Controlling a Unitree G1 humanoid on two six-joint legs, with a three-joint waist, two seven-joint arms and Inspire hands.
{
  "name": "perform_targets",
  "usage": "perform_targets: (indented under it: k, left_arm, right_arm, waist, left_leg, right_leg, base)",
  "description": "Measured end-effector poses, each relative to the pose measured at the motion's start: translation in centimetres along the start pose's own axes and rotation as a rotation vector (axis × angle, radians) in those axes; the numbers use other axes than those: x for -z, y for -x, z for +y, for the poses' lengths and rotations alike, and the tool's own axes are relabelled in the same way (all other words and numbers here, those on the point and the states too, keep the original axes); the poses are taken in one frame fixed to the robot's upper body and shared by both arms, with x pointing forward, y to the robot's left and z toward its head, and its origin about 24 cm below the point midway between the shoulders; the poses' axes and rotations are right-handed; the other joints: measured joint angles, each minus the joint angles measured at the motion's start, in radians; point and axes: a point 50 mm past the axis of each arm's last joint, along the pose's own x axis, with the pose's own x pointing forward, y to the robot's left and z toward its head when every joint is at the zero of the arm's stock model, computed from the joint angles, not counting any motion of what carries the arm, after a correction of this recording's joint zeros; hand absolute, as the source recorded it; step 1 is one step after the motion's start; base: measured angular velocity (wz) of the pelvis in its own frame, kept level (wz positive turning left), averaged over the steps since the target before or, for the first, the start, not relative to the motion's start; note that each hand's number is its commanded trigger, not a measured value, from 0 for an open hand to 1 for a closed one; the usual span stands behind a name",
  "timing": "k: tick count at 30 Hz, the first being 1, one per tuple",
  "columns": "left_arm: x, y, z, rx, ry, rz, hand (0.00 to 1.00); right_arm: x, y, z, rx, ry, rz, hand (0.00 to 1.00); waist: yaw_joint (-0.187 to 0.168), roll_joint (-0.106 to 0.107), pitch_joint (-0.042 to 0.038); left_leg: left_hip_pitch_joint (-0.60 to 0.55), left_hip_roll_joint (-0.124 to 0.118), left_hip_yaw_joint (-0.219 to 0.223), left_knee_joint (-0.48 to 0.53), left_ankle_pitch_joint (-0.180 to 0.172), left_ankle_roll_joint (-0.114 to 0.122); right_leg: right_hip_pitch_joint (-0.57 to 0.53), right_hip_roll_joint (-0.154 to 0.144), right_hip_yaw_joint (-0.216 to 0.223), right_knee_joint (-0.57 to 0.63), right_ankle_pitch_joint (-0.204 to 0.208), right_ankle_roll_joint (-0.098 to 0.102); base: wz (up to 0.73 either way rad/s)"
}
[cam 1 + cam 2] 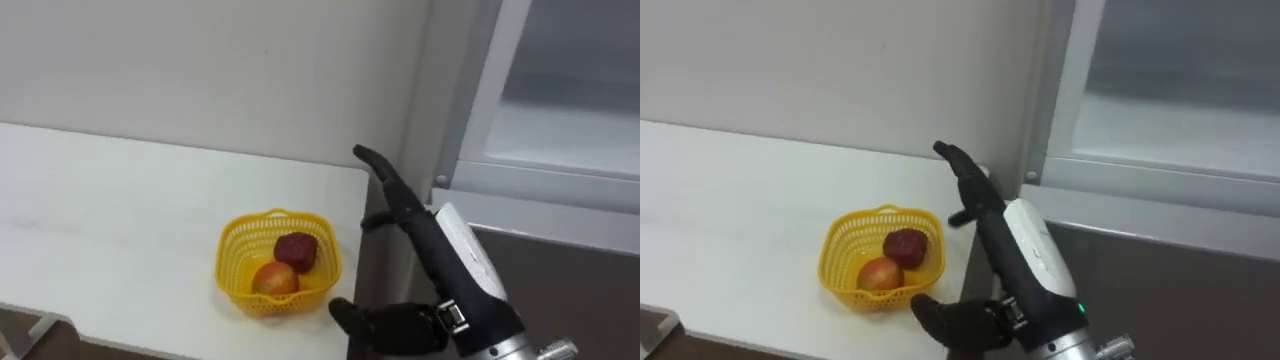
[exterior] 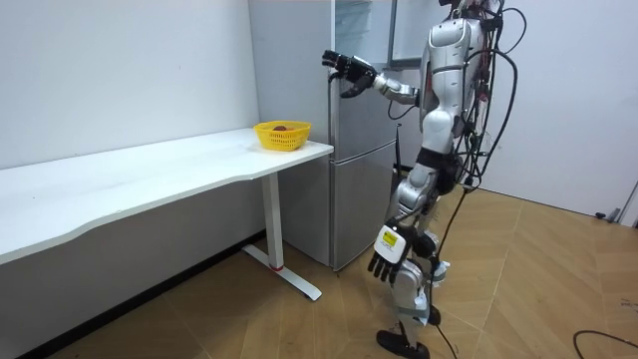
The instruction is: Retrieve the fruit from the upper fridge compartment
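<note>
The grey fridge stands right beside the end of the white table. Its upper part shows a pale inside behind a light frame, at the upper right of the eye views. I stand in front of it with my right arm raised. My right hand is open, fingers straight and pointing up toward the wall corner by the fridge's edge, with nothing in it. In the room view that right hand is at the upper door's edge. My left hand hangs open by my thigh.
A yellow basket sits on the table's end nearest the fridge, holding a dark red fruit and a yellow-red fruit. A plain wall runs behind the table. The wooden floor lies open behind me.
</note>
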Motion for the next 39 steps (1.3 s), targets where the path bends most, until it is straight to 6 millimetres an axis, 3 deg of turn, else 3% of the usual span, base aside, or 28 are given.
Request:
perform_targets:
  k: [6,14,18,23,27,30,39]
  left_arm:
    - [0.9,0.2,-0.3,0.008,0.000,0.015,0.00]
    - [0.9,0.2,-0.5,0.018,-0.036,0.016,0.00]
    - [1.4,0.3,-0.7,0.023,-0.038,0.025,0.00]
    - [0.9,0.2,-1.0,0.018,-0.060,0.015,0.00]
    - [0.7,0.2,-0.9,0.013,-0.069,0.008,0.00]
    - [0.6,0.1,-0.9,0.002,-0.074,0.004,0.00]
    - [0.6,0.2,-0.9,0.001,-0.072,0.003,0.00]
  right_arm:
    - [-1.2,0.6,-4.6,0.278,0.127,-0.069,0.00]
    - [-1.4,2.7,-6.1,0.463,0.214,-0.072,0.00]
    - [-0.9,4.1,-7.2,0.548,0.254,-0.026,0.00]
    - [-0.4,5.6,-6.9,0.570,0.243,0.023,0.00]
    - [1.5,7.7,-6.2,0.572,0.222,0.162,0.00]
    - [3.0,8.8,-5.8,0.584,0.185,0.265,0.00]
    - [5.6,11.8,-5.1,0.598,0.117,0.479,0.00]
  waist:
    - [-0.040,0.007,0.0037]
    - [-0.109,0.022,0.0026]
    - [-0.122,0.031,0.0028]
    - [-0.137,0.046,0.0006]
    - [-0.143,0.062,-0.0003]
    - [-0.166,0.065,-0.0010]
    - [-0.172,0.067,-0.0002]
  left_leg:
    - [0.033,0.005,0.052,-0.023,-0.003,0.002]
    - [0.046,0.014,0.116,-0.035,-0.010,-0.001]
    - [0.060,0.017,0.135,-0.045,-0.013,-0.003]
    - [0.069,0.020,0.163,-0.044,-0.017,-0.006]
    - [0.081,0.018,0.175,-0.051,-0.017,-0.006]
    - [0.082,0.018,0.178,-0.052,-0.017,-0.006]
    - [0.078,0.017,0.180,-0.056,-0.017,-0.006]
  right_leg:
    - [0.002,0.009,0.052,-0.003,0.001,0.002]
    - [-0.029,0.024,0.108,0.013,0.002,0.002]
    - [-0.028,0.032,0.131,0.011,0.002,0.002]
    - [-0.029,0.039,0.158,0.008,0.002,0.002]
    - [-0.025,0.038,0.168,0.010,0.001,0.003]
    - [-0.027,0.038,0.169,0.011,0.001,0.004]
    - [-0.044,0.038,0.172,0.012,0.001,0.004]
  base:
    - [-0.23]
    - [-0.27]
    - [-0.16]
    - [-0.17]
    - [-0.10]
    - [0.00]
    - [0.00]
